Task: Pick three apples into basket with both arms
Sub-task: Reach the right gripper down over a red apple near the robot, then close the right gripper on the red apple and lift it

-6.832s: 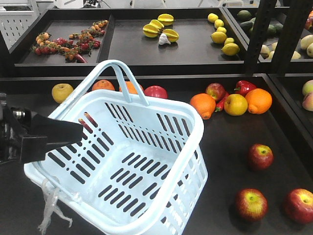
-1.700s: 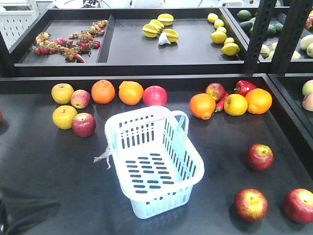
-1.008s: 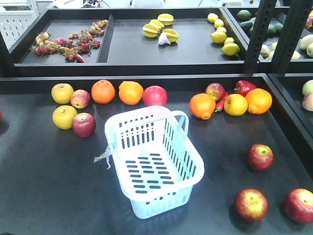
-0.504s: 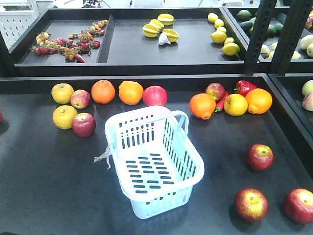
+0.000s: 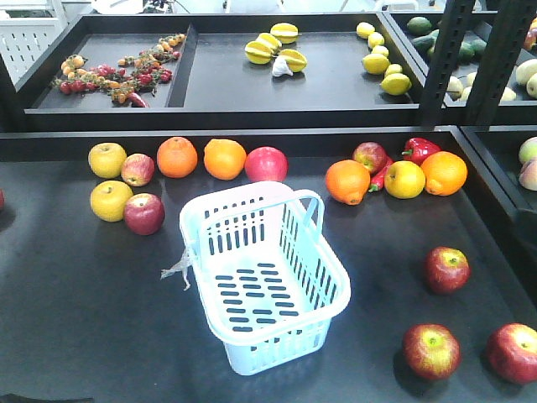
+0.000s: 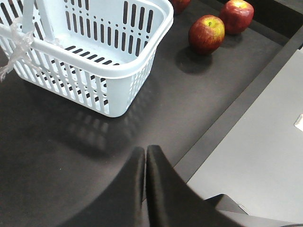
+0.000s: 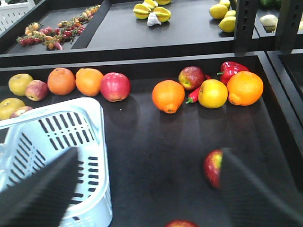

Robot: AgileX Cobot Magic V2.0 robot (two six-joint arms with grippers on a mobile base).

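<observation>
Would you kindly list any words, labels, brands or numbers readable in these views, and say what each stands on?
None can be read.
The basket and the black shelf show no print.
A white scrap at the right edge of the left wrist view may be a label, but it is cut off and shows no letters.

On the lower shelf: one pale blue basket (image 5: 277,348), three dark red apples (image 5: 446,269) (image 5: 430,351) (image 5: 513,353) at right, four oranges (image 5: 177,157) (image 5: 224,159) (image 5: 348,181) (image 5: 443,172), three yellow fruits (image 5: 107,159) (image 5: 111,200) (image 5: 404,179), two red peppers (image 5: 419,149).
</observation>
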